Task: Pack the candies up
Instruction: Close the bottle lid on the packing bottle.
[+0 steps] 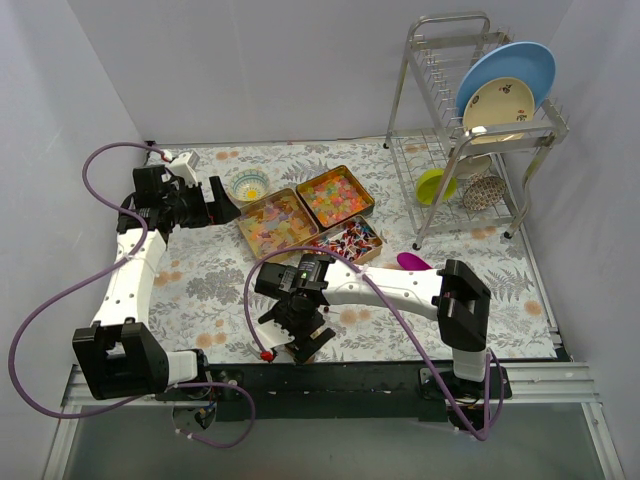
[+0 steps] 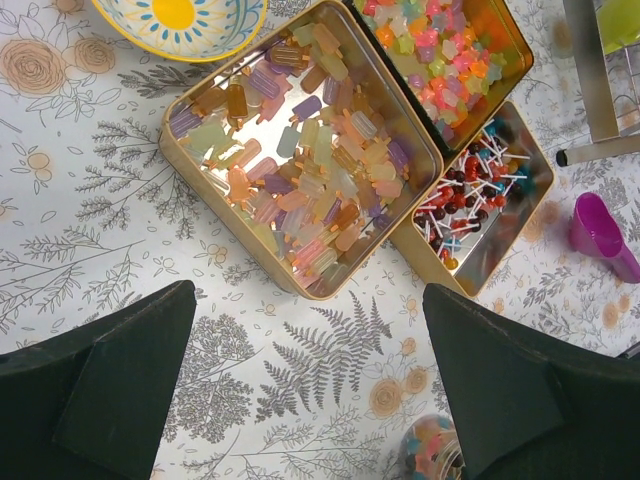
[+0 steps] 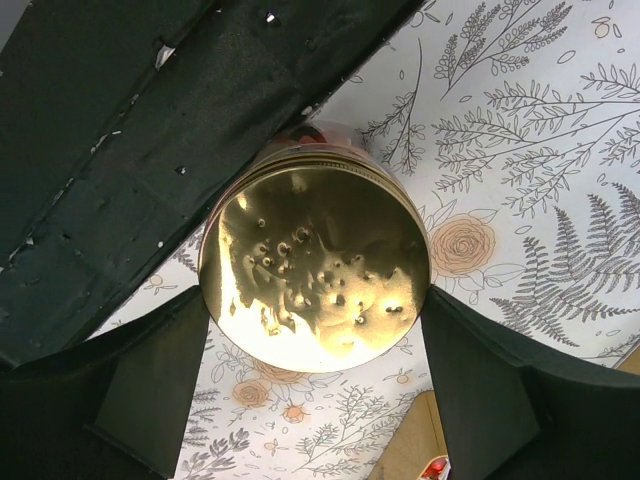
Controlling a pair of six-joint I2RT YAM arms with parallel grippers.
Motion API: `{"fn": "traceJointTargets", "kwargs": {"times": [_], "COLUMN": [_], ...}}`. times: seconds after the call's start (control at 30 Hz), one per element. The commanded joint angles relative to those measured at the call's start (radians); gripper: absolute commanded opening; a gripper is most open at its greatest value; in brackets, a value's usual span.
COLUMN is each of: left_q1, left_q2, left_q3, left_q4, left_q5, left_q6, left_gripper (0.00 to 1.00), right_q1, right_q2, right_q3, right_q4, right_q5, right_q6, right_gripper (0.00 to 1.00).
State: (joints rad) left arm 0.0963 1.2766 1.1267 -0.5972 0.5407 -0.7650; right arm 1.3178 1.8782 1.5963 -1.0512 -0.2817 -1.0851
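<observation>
Right jaws against one gold lid point(image 3: 315, 265) (three tins point(image 2: 222, 203) of candies point(image 2: 300, 170) nearby)

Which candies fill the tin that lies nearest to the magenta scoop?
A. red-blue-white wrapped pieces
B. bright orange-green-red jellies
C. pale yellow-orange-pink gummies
A: in the left wrist view, the wrapped pieces fill the small tin, which is the one closest to the magenta scoop.

- Three rectangular gold metal tins point(image 2: 520, 135)
- Small candies point(image 2: 300, 170) of three kinds, too many to count
- One round gold metal lid point(image 3: 315, 265)
- One magenta plastic scoop point(image 2: 600, 232)
- One yellow-and-blue patterned bowl point(image 1: 247, 185)
- Two round plates point(image 1: 520, 65), blue and cream
</observation>
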Motion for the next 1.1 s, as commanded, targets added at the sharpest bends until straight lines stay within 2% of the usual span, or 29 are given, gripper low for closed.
{"fn": "traceJointTargets", "kwargs": {"times": [0.0,0.37,0.93,1.07], "left_q1": [0.006,0.008,0.013,0.016], "left_q2": [-0.046,-0.046,-0.016,-0.014], "left_q3": [-0.015,-0.019,-0.024,-0.024], "left_q4": [0.010,0.008,0.023,0.027], "left_q5": [0.019,0.018,0.024,0.027], "left_q6": [0.000,0.009,0.010,0.012], "left_gripper": [0.98,0.98,0.98,0.98], "right_q1": [0.006,0.006,0.006,0.006], "right_q2": [-0.028,0.016,0.058,0.061], "right_q3": [0.033,-0.029,0.030,0.031], "right_q4": [-0.035,-0.004,0.022,0.013], "right_q5": [-0.042,0.029,0.032,0.027], "right_q6": [0.010,0.011,0.051,0.047], "right_gripper": [0.74,0.74,0.74,0.80]}}
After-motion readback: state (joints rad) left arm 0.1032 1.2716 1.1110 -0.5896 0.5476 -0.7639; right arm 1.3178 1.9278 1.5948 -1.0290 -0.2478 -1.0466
